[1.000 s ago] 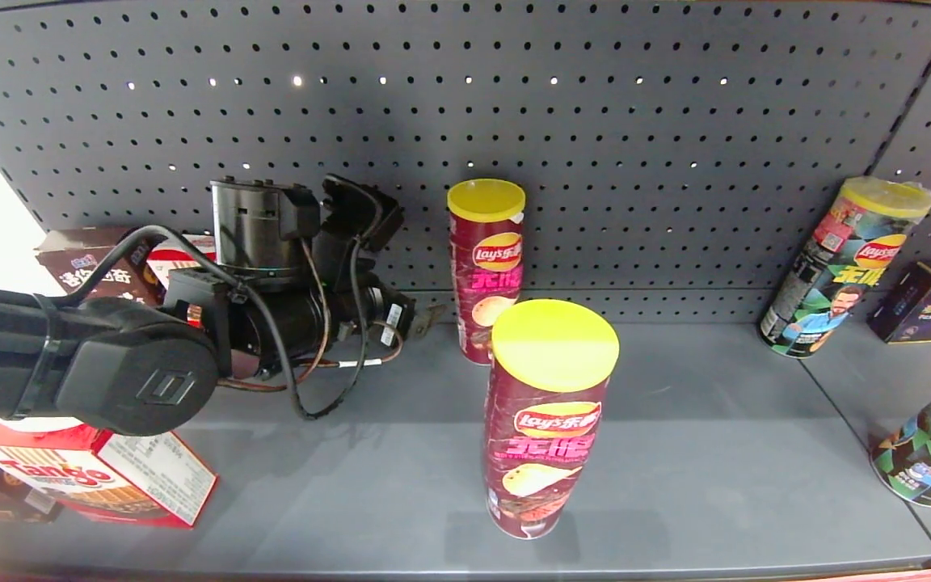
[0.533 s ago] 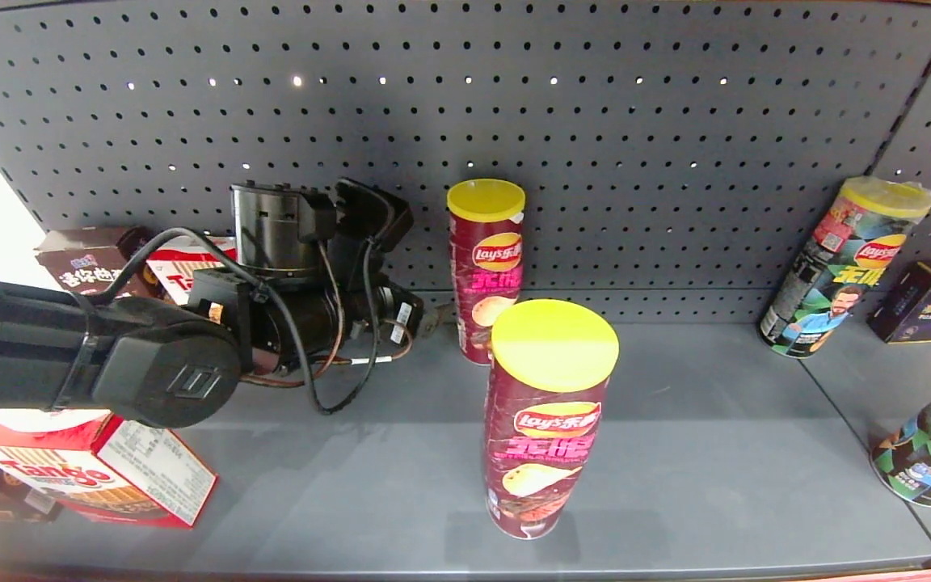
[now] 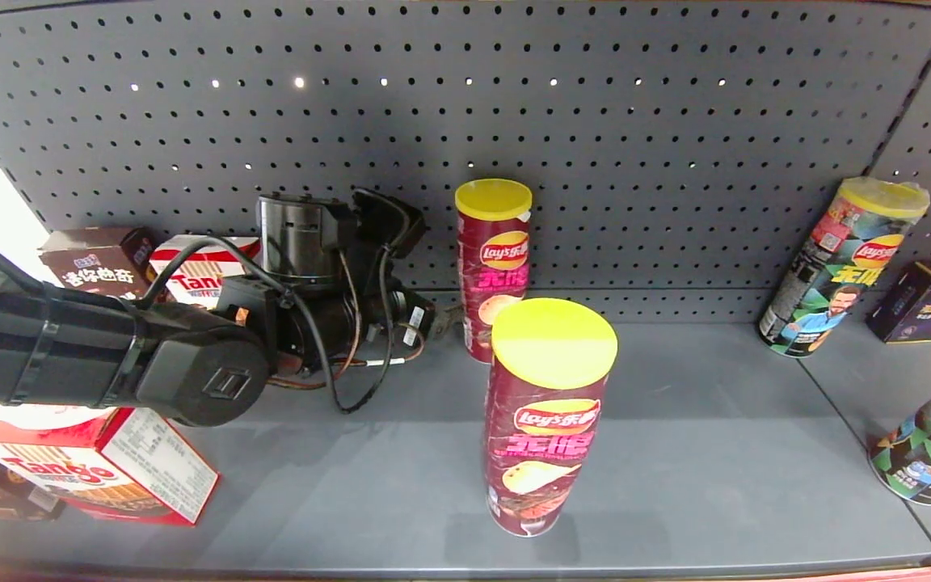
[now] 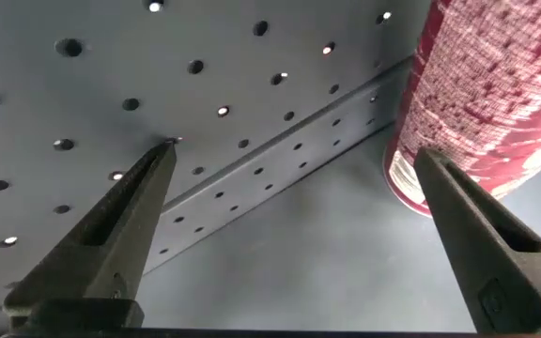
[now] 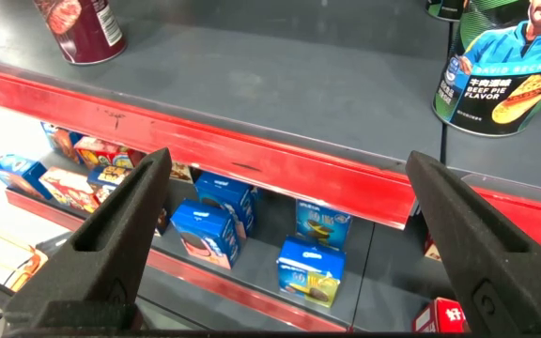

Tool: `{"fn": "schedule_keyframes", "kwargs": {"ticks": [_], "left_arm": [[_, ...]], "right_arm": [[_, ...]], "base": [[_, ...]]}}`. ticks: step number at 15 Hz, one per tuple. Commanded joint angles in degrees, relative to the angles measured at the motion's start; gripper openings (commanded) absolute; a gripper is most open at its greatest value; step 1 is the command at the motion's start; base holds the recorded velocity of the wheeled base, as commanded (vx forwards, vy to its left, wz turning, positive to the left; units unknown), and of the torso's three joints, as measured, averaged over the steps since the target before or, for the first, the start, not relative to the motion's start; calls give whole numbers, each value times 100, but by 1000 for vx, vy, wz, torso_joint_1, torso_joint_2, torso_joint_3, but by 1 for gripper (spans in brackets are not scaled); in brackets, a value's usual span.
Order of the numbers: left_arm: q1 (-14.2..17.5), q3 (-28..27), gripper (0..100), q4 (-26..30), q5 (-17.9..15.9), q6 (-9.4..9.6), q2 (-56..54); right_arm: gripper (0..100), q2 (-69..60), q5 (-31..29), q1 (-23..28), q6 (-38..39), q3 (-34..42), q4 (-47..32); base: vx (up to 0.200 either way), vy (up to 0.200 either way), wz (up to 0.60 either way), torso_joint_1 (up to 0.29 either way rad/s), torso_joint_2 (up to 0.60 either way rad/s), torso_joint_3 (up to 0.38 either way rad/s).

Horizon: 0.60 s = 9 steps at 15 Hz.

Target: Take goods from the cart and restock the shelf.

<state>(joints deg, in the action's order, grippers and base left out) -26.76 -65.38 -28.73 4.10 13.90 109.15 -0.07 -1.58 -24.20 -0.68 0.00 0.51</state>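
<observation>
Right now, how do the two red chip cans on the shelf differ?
The front red can stands near the shelf's front edge; the back red can stands close to the pegboard. The left gripper, jaws open, is beside the back red can; nothing is beside the front red can. Both are upright, with yellow lids and matching print.

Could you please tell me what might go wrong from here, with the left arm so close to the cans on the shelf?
1. The left tool is open and empty right beside the rear red can. A sideways nudge could topple that tall can, perhaps onto the front red can standing just before it.
2. One of its fingers looks close to the pegboard wall and might scrape it.
</observation>
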Motion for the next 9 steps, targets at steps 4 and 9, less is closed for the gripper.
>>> {"fn": "schedule_keyframes", "kwargs": {"ticks": [4,9], "left_arm": [[-14,-28,100,-1,3,-1,45],[-31,34,100,-71,3,-1,18]], "right_arm": [[100,7,0,-6,-2,0,2],[100,7,0,-6,-2,0,2]], "base": [[0,0,0,0,0,0],[0,0,0,0,0,0]]}}
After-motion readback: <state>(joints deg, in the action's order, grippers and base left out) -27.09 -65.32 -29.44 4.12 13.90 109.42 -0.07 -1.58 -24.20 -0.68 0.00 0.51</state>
